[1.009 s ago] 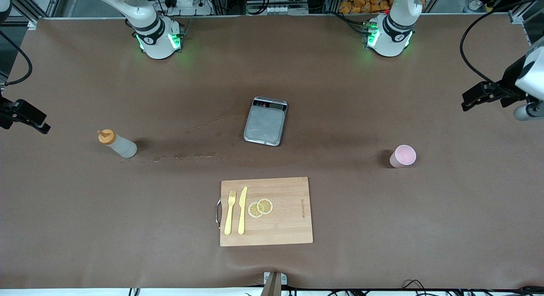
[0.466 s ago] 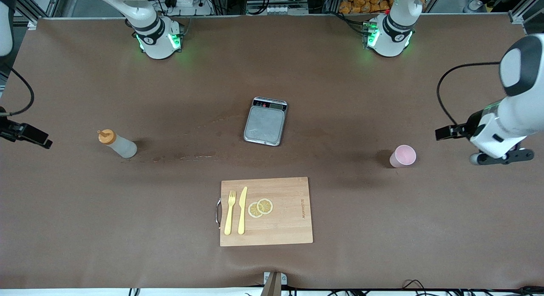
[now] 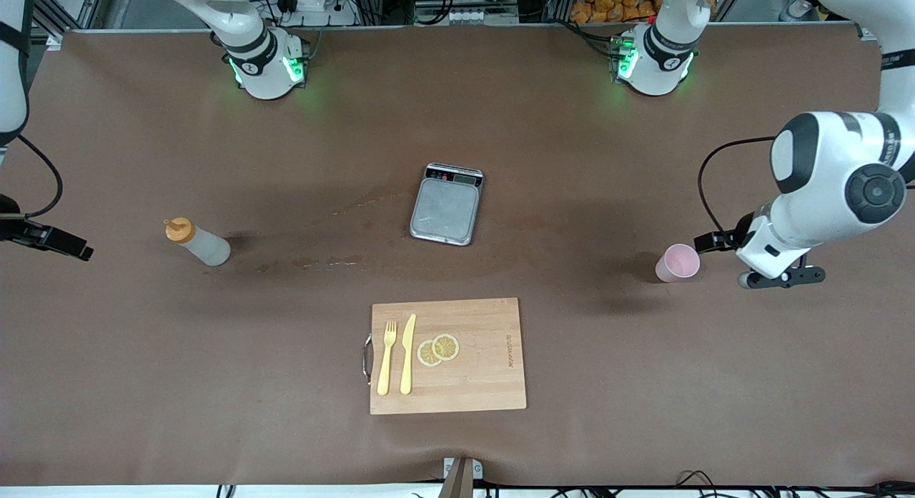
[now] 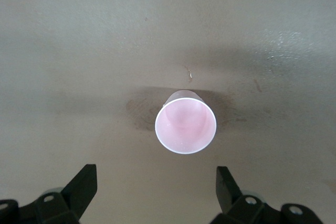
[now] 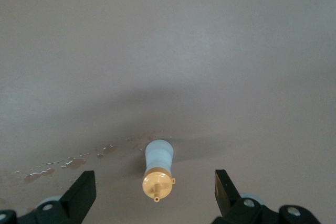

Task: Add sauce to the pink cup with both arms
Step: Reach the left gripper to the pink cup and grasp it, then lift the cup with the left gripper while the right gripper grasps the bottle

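The sauce bottle (image 3: pixel 197 242), whitish with an orange nozzle cap, stands upright toward the right arm's end of the table. In the right wrist view it (image 5: pixel 158 162) stands ahead of my open, empty right gripper (image 5: pixel 153 178), apart from the fingers. In the front view only a black part of the right hand (image 3: pixel 50 238) shows at the edge. The pink cup (image 3: pixel 678 262) stands upright and empty toward the left arm's end. My left gripper (image 3: pixel 781 276) is still well above it, open and empty. In the left wrist view the cup (image 4: pixel 185 127) stands ahead of the left gripper (image 4: pixel 156 170).
A grey kitchen scale (image 3: pixel 446 204) sits mid-table. A wooden cutting board (image 3: pixel 486 384) lies nearer the front camera, with a yellow fork (image 3: pixel 387 357), a yellow knife (image 3: pixel 407 354) and lemon slices (image 3: pixel 438 349) on it. Wet stains (image 3: pixel 314 264) mark the table between the bottle and the scale.
The left arm has swung in over the table, and its gripper has come down toward the pink cup but is still well above it. The right hand has shifted slightly at the table's edge. Bottle and cup have not moved.
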You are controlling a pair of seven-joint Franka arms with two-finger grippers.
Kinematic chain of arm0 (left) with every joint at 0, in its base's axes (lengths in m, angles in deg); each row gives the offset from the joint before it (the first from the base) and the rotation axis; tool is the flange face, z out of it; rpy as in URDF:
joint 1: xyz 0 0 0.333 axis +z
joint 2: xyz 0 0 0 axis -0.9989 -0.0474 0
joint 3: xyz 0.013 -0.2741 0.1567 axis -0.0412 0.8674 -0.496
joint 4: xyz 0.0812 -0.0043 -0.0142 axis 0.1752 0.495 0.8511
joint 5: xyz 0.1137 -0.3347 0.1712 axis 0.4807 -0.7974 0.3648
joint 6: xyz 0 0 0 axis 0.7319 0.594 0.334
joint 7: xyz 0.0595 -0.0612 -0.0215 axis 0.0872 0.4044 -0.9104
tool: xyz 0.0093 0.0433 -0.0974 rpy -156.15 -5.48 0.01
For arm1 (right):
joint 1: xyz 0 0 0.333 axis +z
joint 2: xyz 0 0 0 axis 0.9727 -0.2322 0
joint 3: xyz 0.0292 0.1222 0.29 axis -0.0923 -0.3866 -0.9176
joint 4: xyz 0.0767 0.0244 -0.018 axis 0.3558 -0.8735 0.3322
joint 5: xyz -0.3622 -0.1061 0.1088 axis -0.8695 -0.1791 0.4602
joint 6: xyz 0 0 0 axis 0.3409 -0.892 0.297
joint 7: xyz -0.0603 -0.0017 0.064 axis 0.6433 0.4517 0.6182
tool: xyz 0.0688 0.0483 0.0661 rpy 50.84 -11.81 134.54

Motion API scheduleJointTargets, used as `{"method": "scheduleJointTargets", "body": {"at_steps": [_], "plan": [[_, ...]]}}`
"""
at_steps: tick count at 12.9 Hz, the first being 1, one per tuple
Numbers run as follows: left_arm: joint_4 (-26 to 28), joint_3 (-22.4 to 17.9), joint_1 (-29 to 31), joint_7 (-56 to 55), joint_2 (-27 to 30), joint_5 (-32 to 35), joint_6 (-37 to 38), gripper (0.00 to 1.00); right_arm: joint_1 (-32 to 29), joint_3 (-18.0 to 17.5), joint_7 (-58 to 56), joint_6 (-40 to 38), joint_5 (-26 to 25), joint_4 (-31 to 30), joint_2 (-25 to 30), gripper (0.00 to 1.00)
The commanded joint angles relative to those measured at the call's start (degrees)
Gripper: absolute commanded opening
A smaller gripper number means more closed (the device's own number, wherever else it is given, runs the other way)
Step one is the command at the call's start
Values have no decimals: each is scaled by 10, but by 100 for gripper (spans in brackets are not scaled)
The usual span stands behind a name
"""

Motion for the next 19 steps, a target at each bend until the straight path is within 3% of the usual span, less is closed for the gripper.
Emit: {"method": "scheduleJointTargets", "body": {"at_steps": [1,5,7,10,13,16,19], "plan": [[26,0,7,11,-4,-4,-34,100,-34,-5,-1,0,7,5,-39,100],[26,0,23,11,-40,-3,-52,100,-62,-5,0,-1,25,6,-76,100],[26,0,23,11,-54,-4,-62,97,-91,-5,10,-2,91,6,-93,100],[25,0,22,10,-72,-3,-80,93,-144,-5,11,-17,140,14,-140,100],[24,0,22,10,-87,-4,-86,80,-165,-5,12,-57,184,14,-171,100],[24,0,22,9,-97,-10,-88,72,-215,-5,24,-97,272,14,-219,100],[24,1,21,3,-101,-10,-93,49,-230,-5,116,-132,298,13,-243,100]]}}
